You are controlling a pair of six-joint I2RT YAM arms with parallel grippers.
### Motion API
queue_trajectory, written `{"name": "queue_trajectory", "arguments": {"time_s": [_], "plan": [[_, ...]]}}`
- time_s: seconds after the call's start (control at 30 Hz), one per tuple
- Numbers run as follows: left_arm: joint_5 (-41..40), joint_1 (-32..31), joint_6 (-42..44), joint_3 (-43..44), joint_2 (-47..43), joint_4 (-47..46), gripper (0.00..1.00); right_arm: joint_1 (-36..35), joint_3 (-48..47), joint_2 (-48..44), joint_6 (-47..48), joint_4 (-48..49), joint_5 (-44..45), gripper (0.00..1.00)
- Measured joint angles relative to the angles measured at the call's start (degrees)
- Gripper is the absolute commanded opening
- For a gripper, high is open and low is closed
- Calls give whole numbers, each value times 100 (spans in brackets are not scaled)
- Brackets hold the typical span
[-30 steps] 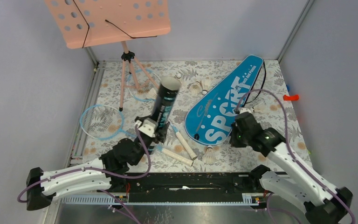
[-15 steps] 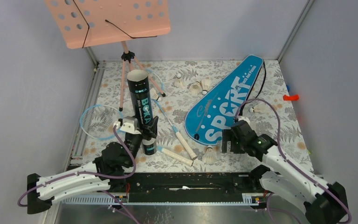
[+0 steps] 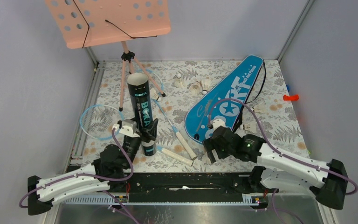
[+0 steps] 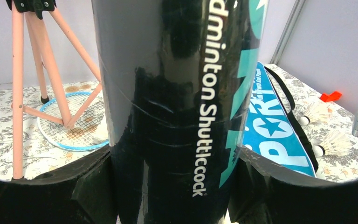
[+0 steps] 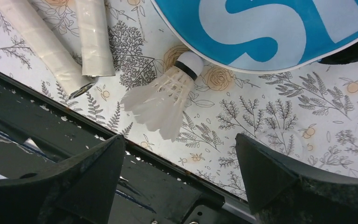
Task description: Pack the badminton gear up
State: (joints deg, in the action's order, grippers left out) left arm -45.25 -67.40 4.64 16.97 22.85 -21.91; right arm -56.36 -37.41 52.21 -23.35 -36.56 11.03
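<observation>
Likely step: filling tube (image 3: 140, 102) with birdies. Holding it upright, centre-left of top view, in clamped left gripper (image 3: 145, 133). Hovering right gripper (image 5: 179, 140), wide open and empty, over shuttlecock (image 5: 161, 100), mid-frame in right wrist view, just beside bag (image 5: 270, 28). Next: descend, straddle feathers, close gently.

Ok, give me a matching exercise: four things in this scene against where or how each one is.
1 shuttlecock tube
2 racket bag
3 music stand
4 right hand

A pink, back left
B open over a shuttlecock
C upright in the left hand
D blue, lying flat

Pairs: 1-C, 2-D, 3-A, 4-B
</observation>
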Motion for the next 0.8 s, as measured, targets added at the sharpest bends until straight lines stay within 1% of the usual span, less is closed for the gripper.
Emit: {"name": "queue_trajectory", "arguments": {"time_s": [0.03, 0.13, 0.23, 0.3, 0.37, 0.47, 0.57, 0.73, 0.8], "plan": [[13, 0, 2, -15, -17, 0, 12, -133, -101, 144, 0, -66, 74, 86], [31, 0, 13, -74, -35, 4, 12, -544, -402, 544, 9, -181, 330, 81], [59, 0, 57, -94, -31, 4, 12, -968, -619, 1038, 52, -199, 505, 78], [74, 0, 94, -96, -26, 7, 12, -1207, -798, 1526, 87, -256, 612, 77], [107, 0, 136, -98, -26, 4, 12, -1366, -988, 2000, 105, -367, 756, 75], [157, 0, 168, -98, -26, 4, 12, -1451, -1268, 2597, 103, -553, 1036, 69], [203, 0, 199, -101, -26, 4, 12, -1458, -1436, 2988, 74, -699, 1362, 57], [258, 0, 258, -149, -26, 0, 12, -1458, -1510, 3322, 90, -796, 1547, 37], [275, 0, 289, -170, -24, 0, 12, -1458, -1513, 3445, 136, -789, 1554, 24]]}}
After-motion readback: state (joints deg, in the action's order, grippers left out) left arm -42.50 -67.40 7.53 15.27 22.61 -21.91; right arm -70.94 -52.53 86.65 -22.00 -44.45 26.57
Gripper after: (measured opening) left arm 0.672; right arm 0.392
